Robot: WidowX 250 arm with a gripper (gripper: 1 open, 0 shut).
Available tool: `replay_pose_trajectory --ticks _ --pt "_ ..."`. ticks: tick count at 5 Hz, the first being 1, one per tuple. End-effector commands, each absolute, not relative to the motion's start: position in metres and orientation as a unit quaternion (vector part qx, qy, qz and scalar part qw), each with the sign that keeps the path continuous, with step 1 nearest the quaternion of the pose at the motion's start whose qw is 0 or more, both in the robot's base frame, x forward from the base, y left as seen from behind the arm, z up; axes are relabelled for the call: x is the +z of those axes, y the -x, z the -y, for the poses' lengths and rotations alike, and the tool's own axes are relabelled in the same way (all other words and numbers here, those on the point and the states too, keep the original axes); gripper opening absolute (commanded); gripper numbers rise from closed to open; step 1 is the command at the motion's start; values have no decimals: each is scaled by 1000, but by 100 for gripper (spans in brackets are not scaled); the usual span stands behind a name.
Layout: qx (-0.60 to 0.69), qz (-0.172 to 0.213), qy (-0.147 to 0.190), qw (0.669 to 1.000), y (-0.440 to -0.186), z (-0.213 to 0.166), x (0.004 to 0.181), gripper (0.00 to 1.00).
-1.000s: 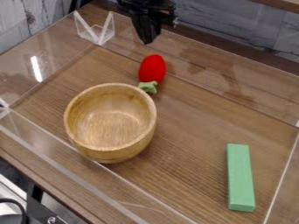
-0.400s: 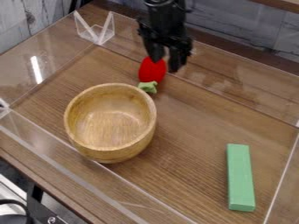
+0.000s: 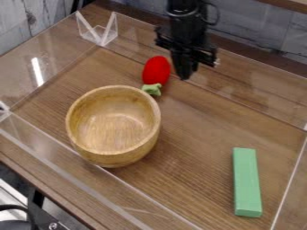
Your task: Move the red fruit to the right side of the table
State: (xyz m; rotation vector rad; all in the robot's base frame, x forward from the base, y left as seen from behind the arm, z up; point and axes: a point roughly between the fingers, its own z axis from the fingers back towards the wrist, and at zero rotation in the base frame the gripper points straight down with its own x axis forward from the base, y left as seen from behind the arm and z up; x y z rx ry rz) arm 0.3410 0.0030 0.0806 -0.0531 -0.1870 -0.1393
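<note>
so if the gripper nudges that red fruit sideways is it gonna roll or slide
The red fruit is rounded, so it would probably roll or skid on the smooth table. Its green stem may make it pivot unevenly. It looks like a small, light toy.

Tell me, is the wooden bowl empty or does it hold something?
Empty. The wooden bowl shows only its bare inside; the red fruit lies outside it on the table.
</note>
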Motion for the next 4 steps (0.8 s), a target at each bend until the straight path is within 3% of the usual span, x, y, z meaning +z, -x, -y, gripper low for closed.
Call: replay_pose_trajectory --ticks 1,4 --pt "-59 129 21 990 -345 7 102 0" --pt "-74 128 23 989 -352 -34 88 0"
